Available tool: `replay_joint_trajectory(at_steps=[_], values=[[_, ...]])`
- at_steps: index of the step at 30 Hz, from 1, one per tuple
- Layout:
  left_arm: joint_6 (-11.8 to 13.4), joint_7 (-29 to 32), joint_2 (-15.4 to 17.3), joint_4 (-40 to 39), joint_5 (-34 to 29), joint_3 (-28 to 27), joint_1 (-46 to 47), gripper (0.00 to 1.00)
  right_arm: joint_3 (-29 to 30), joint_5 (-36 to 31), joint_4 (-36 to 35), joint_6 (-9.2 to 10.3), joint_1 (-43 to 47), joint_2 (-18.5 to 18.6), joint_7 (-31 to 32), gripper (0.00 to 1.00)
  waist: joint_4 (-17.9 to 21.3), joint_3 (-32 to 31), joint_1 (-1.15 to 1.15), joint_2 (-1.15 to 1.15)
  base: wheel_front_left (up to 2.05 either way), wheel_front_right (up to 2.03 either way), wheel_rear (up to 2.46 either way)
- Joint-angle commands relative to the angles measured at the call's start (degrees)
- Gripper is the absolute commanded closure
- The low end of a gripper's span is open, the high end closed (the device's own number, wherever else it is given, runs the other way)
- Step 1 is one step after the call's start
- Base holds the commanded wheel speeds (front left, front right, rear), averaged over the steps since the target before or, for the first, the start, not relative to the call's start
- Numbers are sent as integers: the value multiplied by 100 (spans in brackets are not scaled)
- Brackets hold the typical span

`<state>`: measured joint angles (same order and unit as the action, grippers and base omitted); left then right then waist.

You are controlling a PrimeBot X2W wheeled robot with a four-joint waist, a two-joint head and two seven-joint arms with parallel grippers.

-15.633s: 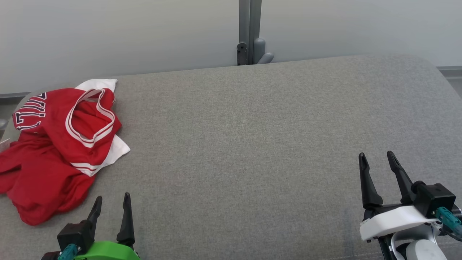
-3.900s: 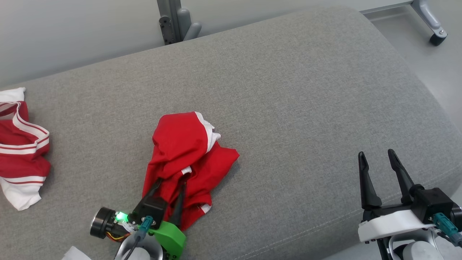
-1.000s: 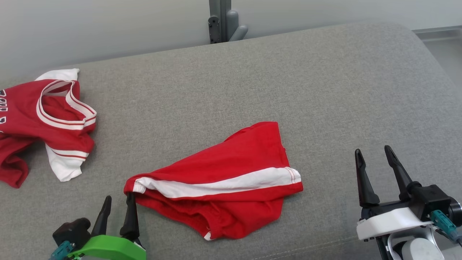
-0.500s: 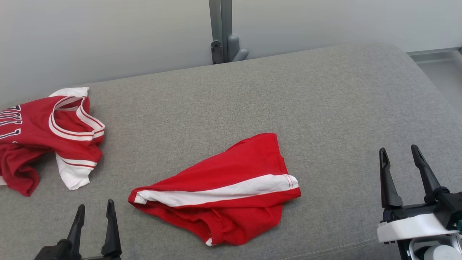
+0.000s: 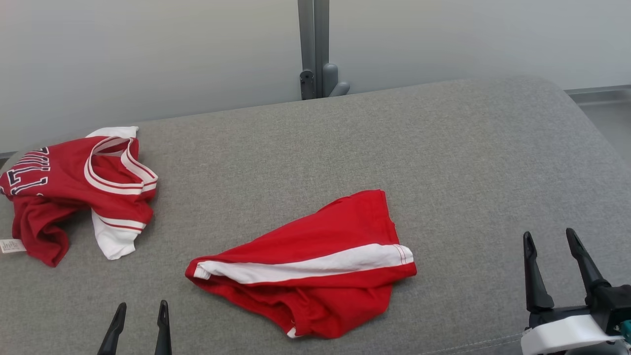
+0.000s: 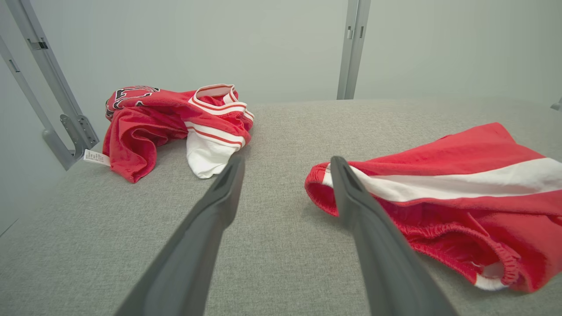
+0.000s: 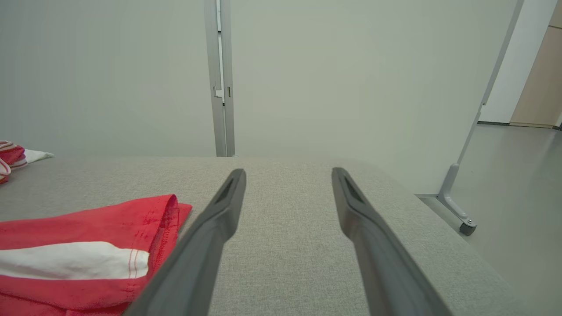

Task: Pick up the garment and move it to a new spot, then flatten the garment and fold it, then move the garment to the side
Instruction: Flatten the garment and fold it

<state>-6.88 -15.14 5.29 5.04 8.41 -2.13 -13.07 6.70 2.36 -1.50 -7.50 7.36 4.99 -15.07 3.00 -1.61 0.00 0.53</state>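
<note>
My left gripper is low at the near edge of the grey cushion, jaws spread wide and holding nothing. Just beyond it and to its right, the red shorts lie loosely spread mid-cushion, with 1 white side stripe facing up and the elastic waistband bunched toward me. My right gripper is also wide and empty, well right of the shorts. A crumpled red jersey lies at the far left.

A: How's the light?
B: Bright, soft, even; only faint shadows under the red shorts.
A: Sharpness?
B: Head view crisp. In the wrist views the posts lean at the edges, and the near fingers look soft.
</note>
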Motion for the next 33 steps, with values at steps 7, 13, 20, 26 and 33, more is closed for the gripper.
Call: replay_joint_trajectory(at_steps=[7,13,20,26,33], values=[[-57,1,-39,199,-43,-81,5,0,-11,-105,291,2,-12,-82,-19,0,-28,35,0,-53,0,0,0],[-57,2,-49,262,-50,-119,6,0,-165,-97,384,2,-131,-70,-19,0,-40,60,0,-53,0,0,0],[-62,2,-89,273,-19,-85,35,0,-275,-79,467,2,-253,12,-19,0,-150,88,0,-53,0,0,0],[-61,2,-111,283,14,-36,85,0,-309,-38,507,2,-277,39,-19,0,-337,119,0,-53,0,0,0],[-62,1,-133,230,21,-43,67,0,-351,-13,531,2,-328,25,-19,0,-486,152,0,-53,0,0,0]])
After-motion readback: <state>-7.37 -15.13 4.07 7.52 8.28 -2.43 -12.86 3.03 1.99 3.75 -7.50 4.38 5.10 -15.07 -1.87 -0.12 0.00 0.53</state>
